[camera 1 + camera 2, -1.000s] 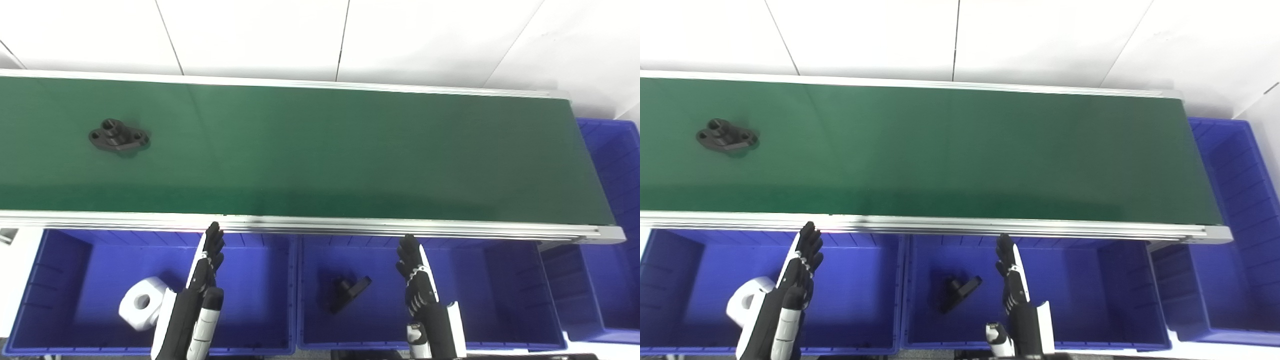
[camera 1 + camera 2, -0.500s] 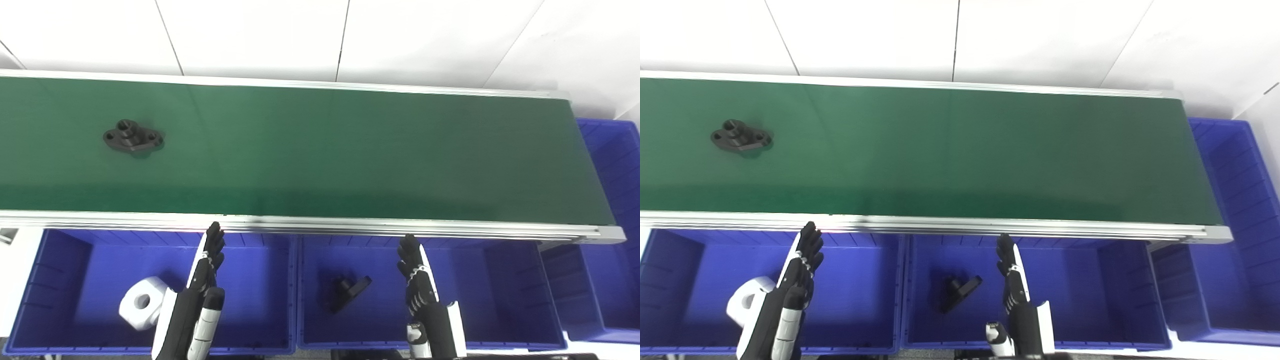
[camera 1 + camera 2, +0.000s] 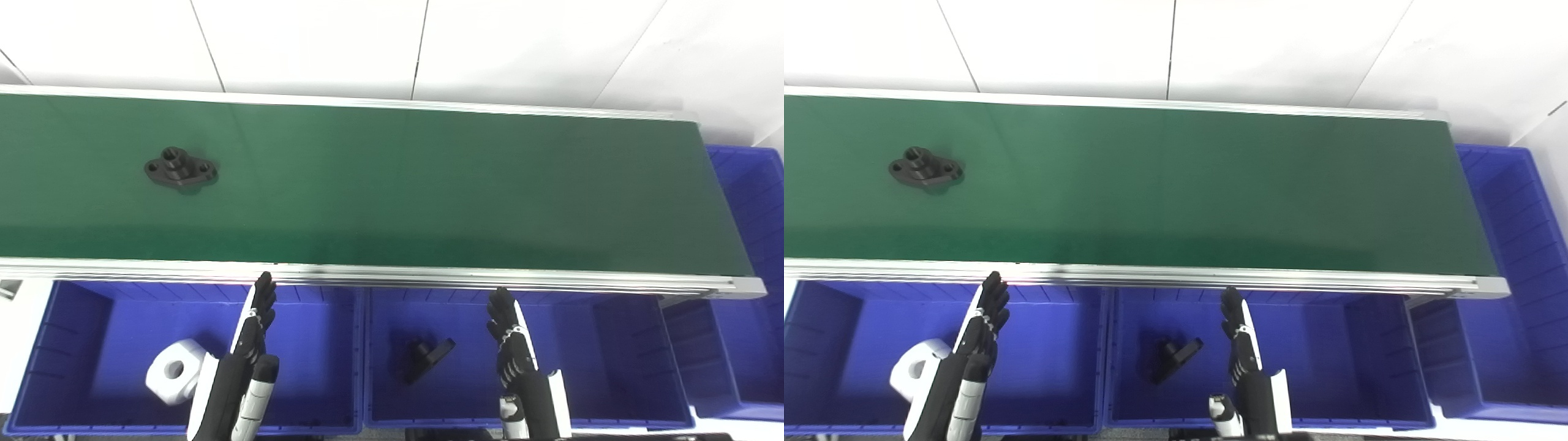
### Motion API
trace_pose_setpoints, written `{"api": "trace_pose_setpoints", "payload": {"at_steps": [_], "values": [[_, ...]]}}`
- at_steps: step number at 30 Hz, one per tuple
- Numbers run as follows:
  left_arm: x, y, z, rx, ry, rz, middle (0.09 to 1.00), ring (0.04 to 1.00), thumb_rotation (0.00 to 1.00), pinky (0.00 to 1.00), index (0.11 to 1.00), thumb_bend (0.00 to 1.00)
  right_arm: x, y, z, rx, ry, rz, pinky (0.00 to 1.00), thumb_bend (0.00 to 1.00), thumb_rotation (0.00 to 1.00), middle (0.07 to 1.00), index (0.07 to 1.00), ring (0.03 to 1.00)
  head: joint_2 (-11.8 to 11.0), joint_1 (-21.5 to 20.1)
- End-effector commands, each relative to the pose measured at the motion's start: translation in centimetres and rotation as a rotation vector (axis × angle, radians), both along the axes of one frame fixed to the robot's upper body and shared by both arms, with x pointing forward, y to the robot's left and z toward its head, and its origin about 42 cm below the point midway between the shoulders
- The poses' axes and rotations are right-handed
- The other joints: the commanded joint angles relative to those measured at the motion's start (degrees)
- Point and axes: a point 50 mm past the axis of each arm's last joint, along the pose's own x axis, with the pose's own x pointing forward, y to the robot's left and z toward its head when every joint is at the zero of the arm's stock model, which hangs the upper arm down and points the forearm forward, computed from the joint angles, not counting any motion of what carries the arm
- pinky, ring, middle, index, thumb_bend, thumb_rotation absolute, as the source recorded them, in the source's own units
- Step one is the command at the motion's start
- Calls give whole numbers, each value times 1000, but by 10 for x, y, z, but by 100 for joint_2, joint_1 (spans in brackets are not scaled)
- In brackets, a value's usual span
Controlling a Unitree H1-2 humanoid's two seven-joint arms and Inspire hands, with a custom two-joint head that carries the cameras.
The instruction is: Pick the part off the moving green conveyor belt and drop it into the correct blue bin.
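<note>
Carried rightward along the green conveyor belt [image 3: 429,184] since a second ago: black flanged part [image 3: 180,174], well left of belt centre. Unmoved below the belt's near rail: left hand [image 3: 254,334] and right hand [image 3: 511,343], fingers straight, spread, empty.

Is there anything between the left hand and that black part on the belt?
Only the belt's near metal rail. The left hand hovers open over the left bin; the black part lies alone on bare green belt beyond.
</note>
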Motion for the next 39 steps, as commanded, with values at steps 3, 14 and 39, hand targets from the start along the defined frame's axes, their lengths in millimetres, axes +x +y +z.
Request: {"api": "trace_pose_setpoints", "payload": {"at_steps": [3,14,39], "values": [[1,-3,6,-16,-39,13,1000,1000,1000,1000,1000,724,11,39,-4,62,1,17,963,912,1000,964,976,972,1,8],[-1,-7,-10,-6,-28,-9,1000,1000,1000,1000,1000,726,9,34,-20,68,11,21,993,917,1000,978,987,988,-631,404],[9,-51,-39,41,-102,-22,1000,1000,1000,1000,1000,497,17,-14,-48,49,49,10,957,841,1000,1000,1000,999,-1304,1603]]}}
